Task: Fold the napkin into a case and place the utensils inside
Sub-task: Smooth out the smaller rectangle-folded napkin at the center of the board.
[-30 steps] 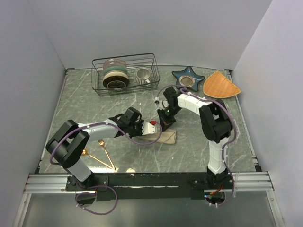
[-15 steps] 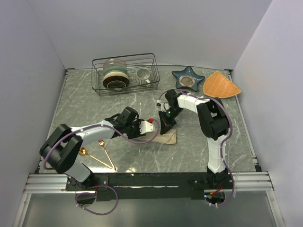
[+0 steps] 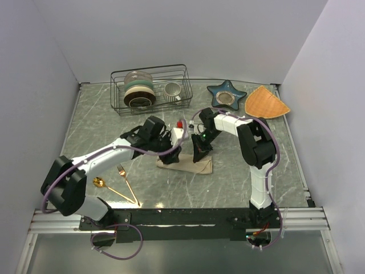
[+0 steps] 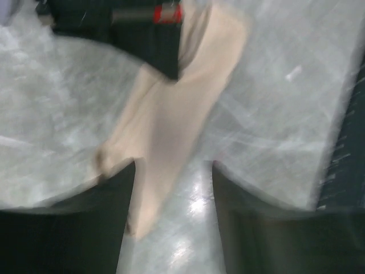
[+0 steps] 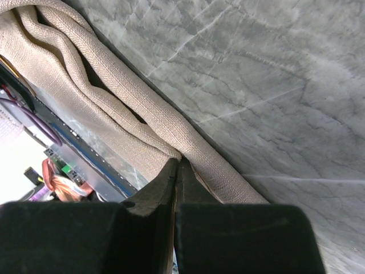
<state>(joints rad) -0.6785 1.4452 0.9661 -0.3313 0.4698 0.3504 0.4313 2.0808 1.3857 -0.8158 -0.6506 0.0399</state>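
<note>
1. While the top view shows the beige-tan soft cloth napkin (image 3: 191,166) lying mid-table as a long folded strip, little is keeping it folded. The left gripper (image 3: 173,155) stands part-open over its left end and grips nothing. The right gripper (image 3: 199,153) bears on its far edge. If that arm drags sideways, the layers could slide apart. The shiny gold metal spoon (image 3: 117,193) and the thin gold metal fork (image 3: 126,182) lie near the front-left edge, well apart from the cloth and not yet inside it.
2. From the left wrist, the picture is blurred. The left gripper (image 4: 174,188) has its jaws apart, and the napkin's (image 4: 171,125) narrow end lies well below them, apparently untouched. A loose corner sits well below the fingers, but a careless move down could snag it and pull the fold open.
3. From the right wrist, the right gripper (image 5: 178,171) is closed, with its tips pressed at the napkin's (image 5: 131,108) rolled edge on the grey veined stone-look table (image 5: 256,85). Whether a layer is caught between the tips cannot be told. The layers look bunched rather than flat, so a utensil might shove the cloth along instead of slipping in.
</note>
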